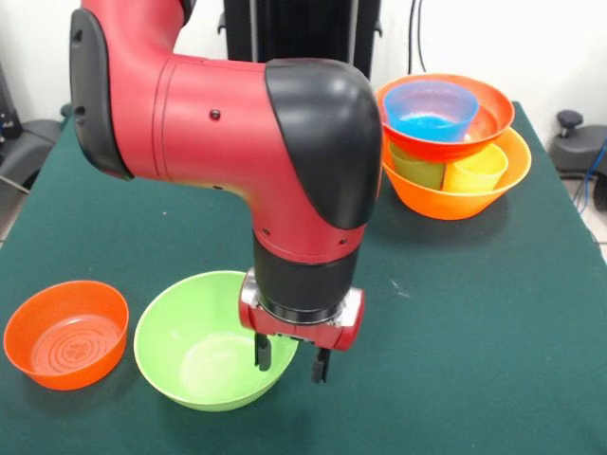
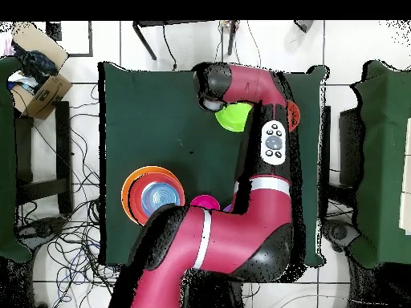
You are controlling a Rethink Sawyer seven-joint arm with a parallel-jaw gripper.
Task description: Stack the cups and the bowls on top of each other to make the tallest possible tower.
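the arm (image 1: 237, 133) comes down over the near part of the green table (image 1: 474, 313), and its gripper (image 1: 292, 362) hangs at the rim of the big lime green bowl (image 1: 204, 346), one finger inside the wall and the other just outside it. the fingers stand a modest way apart with nothing between them but the rim, which they do not yet pinch as far as the front view shows.

the tower (image 1: 450, 142) stands well apart, toward the far corner: the big orange bowl (image 1: 455, 199) holds the green cup (image 1: 419, 169) and the yellow cup (image 1: 476, 169) side by side, the wide red-orange bowl (image 1: 484, 123) rests on their rims, and the small blue bowl (image 1: 432, 109) sits inside that. in the overhead view the arm hides most of the lime bowl, and a pink piece (image 2: 204, 202) shows beside the tower.

the step in hand looks like a rim grasp on the lime bowl. to do it well, settle lower so the wall sits deep between the fingers, close squarely, and lift straight so the bowl does not swing or slip. the thin wall will likely flex, so firm but not crushing pressure suits it.

the small orange bowl (image 1: 66, 332) sits upright just beside the lime bowl, apart from it; keep the lift clear of it.
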